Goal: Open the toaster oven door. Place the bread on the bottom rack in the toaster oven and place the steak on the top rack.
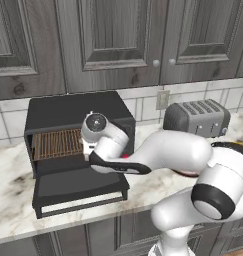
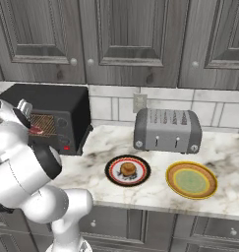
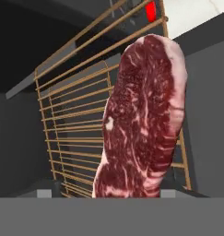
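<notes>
Even, flat rendered light fills both base views, with soft, low-resolution edges. The toaster oven [image 1: 78,145] casts only a faint shadow on the marble surface [image 2: 155,192] beside it. Inside the toaster oven the hand view turns dim; the steak [image 3: 143,122] there looks slightly blurred.

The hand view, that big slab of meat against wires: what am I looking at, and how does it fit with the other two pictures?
That machine is a white robot arm in a simulated kitchen. Two cameras on its base look over it from left and right; the third rides on its tip. The arm reaches into the toaster oven, whose door lies open. The close-up shows the raw steak before the oven's wire racks; whether it is gripped, I cannot tell. On the counter: a silver toaster, the bread on a plate, and a yellow-green plate.
</notes>
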